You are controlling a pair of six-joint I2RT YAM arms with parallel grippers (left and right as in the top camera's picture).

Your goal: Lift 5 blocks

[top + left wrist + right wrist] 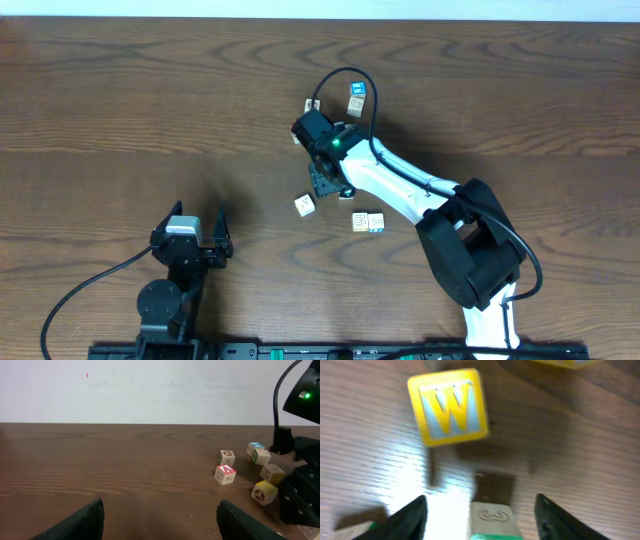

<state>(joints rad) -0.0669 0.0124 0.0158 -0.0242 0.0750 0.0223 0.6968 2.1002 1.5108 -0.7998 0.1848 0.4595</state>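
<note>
Clearly, yellow block (451, 406) reads "W"; red-topped cube (225, 474) reads "A".

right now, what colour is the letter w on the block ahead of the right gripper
Yellow, on the yellow-bordered W block; right wrist view.

- On my right wrist feed I read a large yellow "W" on a pale blue field, on the face of the yellow-framed block (449, 407).
- Lower in that feed, the cream cube (494, 519) has a curly mark pressed into it, perhaps an "S". I cannot be sure.
- On my left wrist feed, a red "A" stands on the top face of the red-edged cube (225, 473).
- The green-marked cube (261, 456) bears a sign too small for me to read.
- The yellow block (264, 493) shows a round red picture, not legible as text.
- From overhead, every marking is too small for me to read.
</note>
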